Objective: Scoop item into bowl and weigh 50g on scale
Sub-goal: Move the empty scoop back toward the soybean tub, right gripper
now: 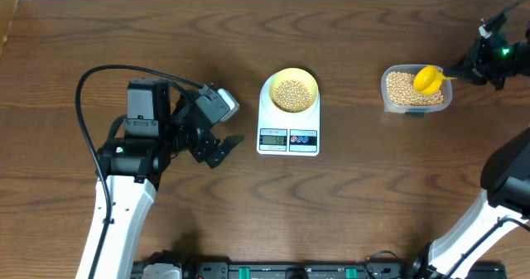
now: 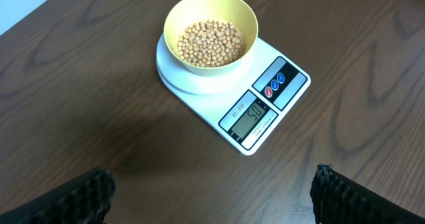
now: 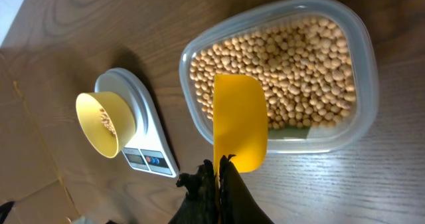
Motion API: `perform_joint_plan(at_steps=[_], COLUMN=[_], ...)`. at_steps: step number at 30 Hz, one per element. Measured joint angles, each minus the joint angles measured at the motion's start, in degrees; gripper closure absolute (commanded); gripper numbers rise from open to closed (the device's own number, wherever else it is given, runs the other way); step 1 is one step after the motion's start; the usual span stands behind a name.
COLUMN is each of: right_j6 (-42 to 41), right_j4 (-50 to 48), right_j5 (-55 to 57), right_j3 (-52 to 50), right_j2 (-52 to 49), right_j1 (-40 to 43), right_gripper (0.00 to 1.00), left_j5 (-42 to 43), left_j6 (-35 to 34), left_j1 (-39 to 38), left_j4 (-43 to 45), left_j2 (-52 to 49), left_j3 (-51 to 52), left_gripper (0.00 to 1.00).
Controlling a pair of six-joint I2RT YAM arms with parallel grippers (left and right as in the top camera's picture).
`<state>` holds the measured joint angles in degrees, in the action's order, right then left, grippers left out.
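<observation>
Brown wooden table (image 1: 166, 31), seen from the robot's side.
Left gripper (image 1: 217, 151) gapes empty; beyond, one white digital scale (image 2: 292, 84) bears one pale yellow bowl (image 2: 249, 14) of tan beans (image 2: 211, 43); farthest, right gripper (image 3: 216, 174) pinches one bright yellow scoop (image 3: 239, 121) over one clear plastic tub (image 3: 279, 8).

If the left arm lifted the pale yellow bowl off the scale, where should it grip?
Probably pinch the bowl by the rim nearest the open left gripper, from above: its walls flare, and the beans sit below the rim, leaving finger room.
</observation>
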<state>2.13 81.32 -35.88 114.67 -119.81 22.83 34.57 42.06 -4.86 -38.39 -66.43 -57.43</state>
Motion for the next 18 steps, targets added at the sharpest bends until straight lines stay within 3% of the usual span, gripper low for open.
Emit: perform_joint_plan(at_steps=[9,18], right_j6=[0.00,0.00], right_j4=[-0.20,-0.92], right_j5=[-0.48,-0.66], right_j3=[0.63,9.88], right_j2=[0.00,0.57], right_j1=[-3.76,-9.66], right_gripper=[0.99,0.99], left_j5=[0.00,0.00], left_j6=[0.00,-0.02], left_j1=[0.00,0.00], left_j4=[0.00,0.00], left_j2=[0.00,0.00], left_j3=[0.00,0.00], left_gripper=[0.04,0.04])
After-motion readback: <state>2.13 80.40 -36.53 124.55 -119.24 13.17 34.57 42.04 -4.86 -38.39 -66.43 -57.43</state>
